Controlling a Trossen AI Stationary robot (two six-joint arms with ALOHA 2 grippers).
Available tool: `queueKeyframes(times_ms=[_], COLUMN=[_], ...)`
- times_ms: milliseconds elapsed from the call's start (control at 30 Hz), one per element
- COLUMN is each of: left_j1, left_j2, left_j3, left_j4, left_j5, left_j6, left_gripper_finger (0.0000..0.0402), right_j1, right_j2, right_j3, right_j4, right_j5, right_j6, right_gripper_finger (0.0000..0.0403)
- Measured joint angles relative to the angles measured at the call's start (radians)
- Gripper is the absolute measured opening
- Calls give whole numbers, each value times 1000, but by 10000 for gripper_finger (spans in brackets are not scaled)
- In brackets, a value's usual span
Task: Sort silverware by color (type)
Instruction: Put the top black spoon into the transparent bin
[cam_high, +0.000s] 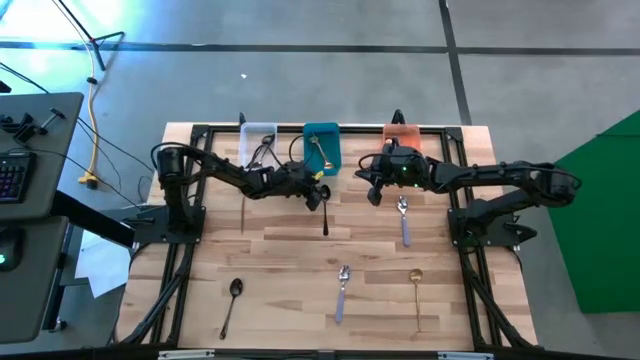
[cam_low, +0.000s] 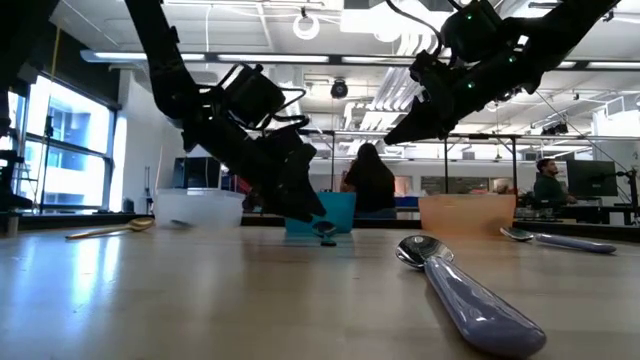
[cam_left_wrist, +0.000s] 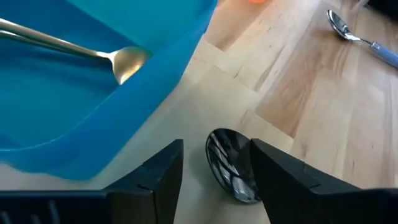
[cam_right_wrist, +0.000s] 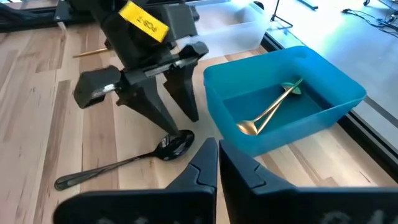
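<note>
Black spoon (cam_high: 326, 213) lies on the bench (cam_high: 280, 260) just beside the teal bin (cam_high: 322, 146), under the left claw (cam_high: 318, 192). Left wrist view: fingers spread, straddling its bowl, released. Right wrist view: right claw (cam_right_wrist: 217, 163) clenched, empty, near the bin.

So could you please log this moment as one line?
left gripper: open over black spoon | right gripper: shut, idle | teal bin: gold spoon

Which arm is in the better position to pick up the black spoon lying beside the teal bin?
Probably the left. The left gripper is open directly over the black spoon's bowl, one finger on each side. The right gripper is shut and farther from it.
</note>
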Motion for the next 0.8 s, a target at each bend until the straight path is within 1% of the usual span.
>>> queueKeyframes(times_ms=[100,267,333,467,600,700,767,800], left_j1=[12,13,14,14,14,13,11,10], left_j2=[27,72,83,113,127,125,123,123], left_j3=[0,0,0,10,16,15,14,14], left_j4=[23,94,110,132,138,136,135,136], left_j5=[46,72,104,132,138,143,182,200], left_j6=[-17,-49,-52,-52,-40,-9,7,8], left_gripper_finger=[168,163,161,145,105,60,26,16], right_j1=[0,1,1,3,13,13,13,13], right_j2=[0,0,0,0,0,0,0,0], right_j3=[0,0,0,0,0,0,0,0], right_j4=[0,-3,-3,-3,-2,-2,-2,-2], right_j5=[0,-6,-9,-24,-24,-24,-24,-24], right_j6=[0,-8,-9,-22,-27,-34,-34,-34], right_gripper_finger=[0,0,0,0,0,0,0,0])
